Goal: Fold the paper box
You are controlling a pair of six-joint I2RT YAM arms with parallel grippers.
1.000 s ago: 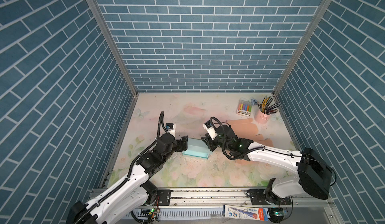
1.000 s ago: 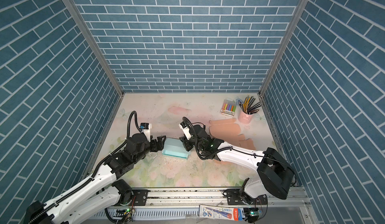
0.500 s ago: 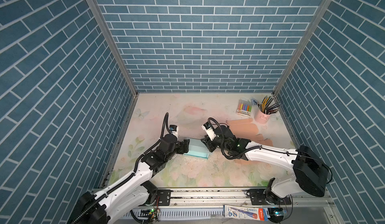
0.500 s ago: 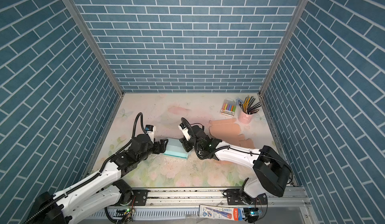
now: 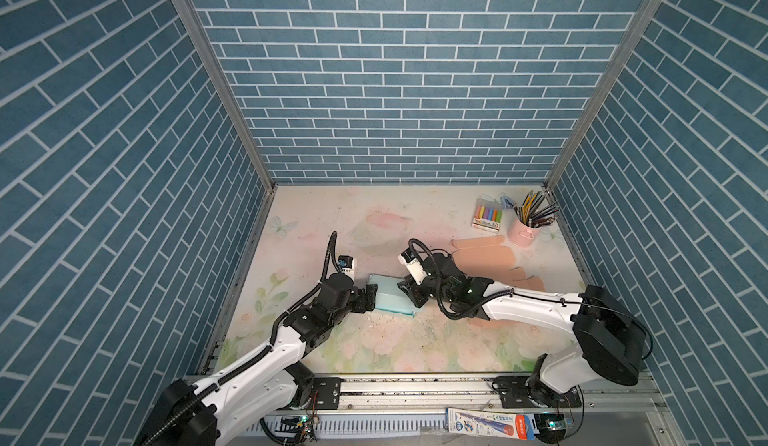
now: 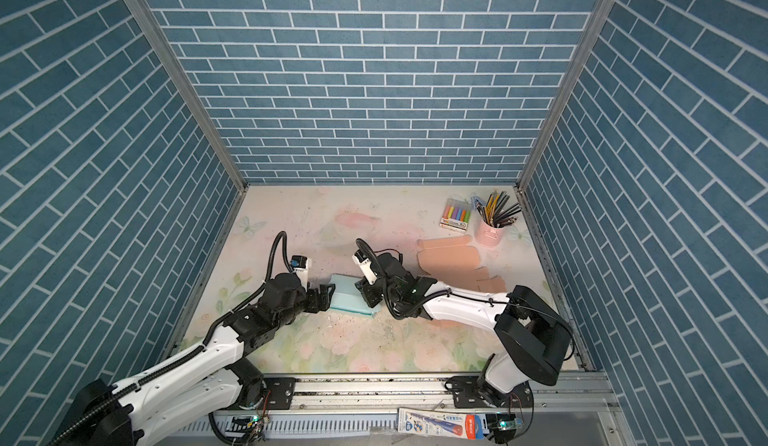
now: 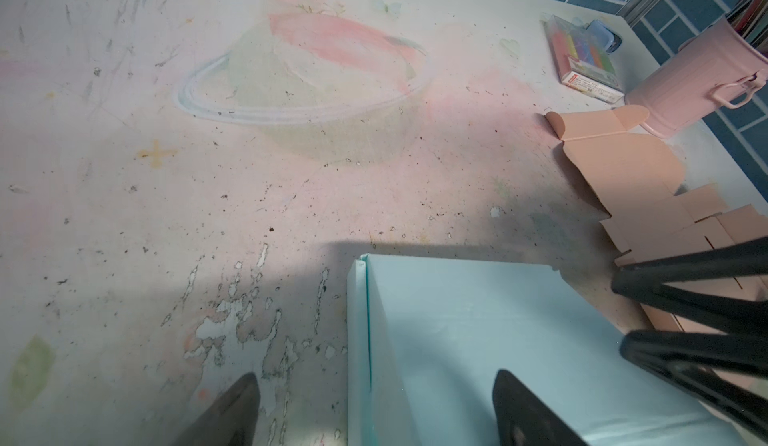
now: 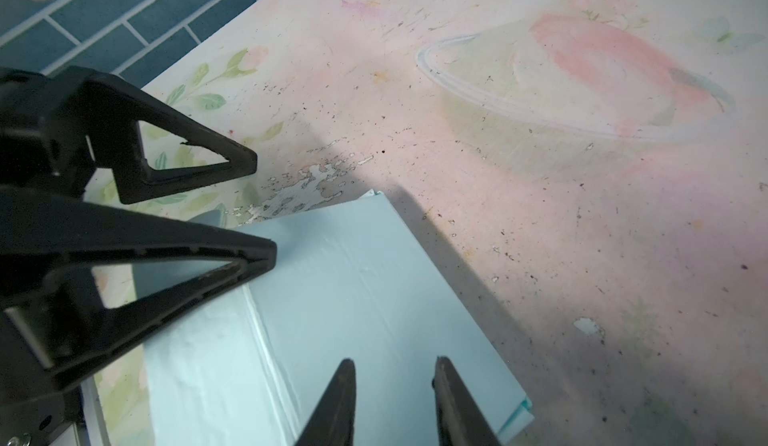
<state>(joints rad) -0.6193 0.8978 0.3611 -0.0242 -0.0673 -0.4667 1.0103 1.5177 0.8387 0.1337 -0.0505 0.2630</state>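
blue brick walls (image 5: 395, 91) close in a pale floral mat (image 5: 365, 224). near its front middle lies the light blue box (image 5: 390, 300), flat, between the two grippers in both top views. the left gripper (image 5: 369, 297) sits at the box's left edge with its jaws spread wide. in the left wrist view one finger (image 7: 232, 406) is over bare mat and the other over the box's top. the right gripper (image 5: 409, 296) is at the box's right end, its jaws only a narrow gap apart. in the right wrist view its fingers (image 8: 336, 402) point at the box's top, with blue paper showing between them; whether they touch it cannot be told. a crease (image 8: 266, 340) runs along the top. at the back right stand a pink cup (image 5: 524, 232) of pencils (image 5: 536, 211) and a marker pack (image 5: 487, 217), with peach card blanks (image 5: 482, 255) lying flat near them.
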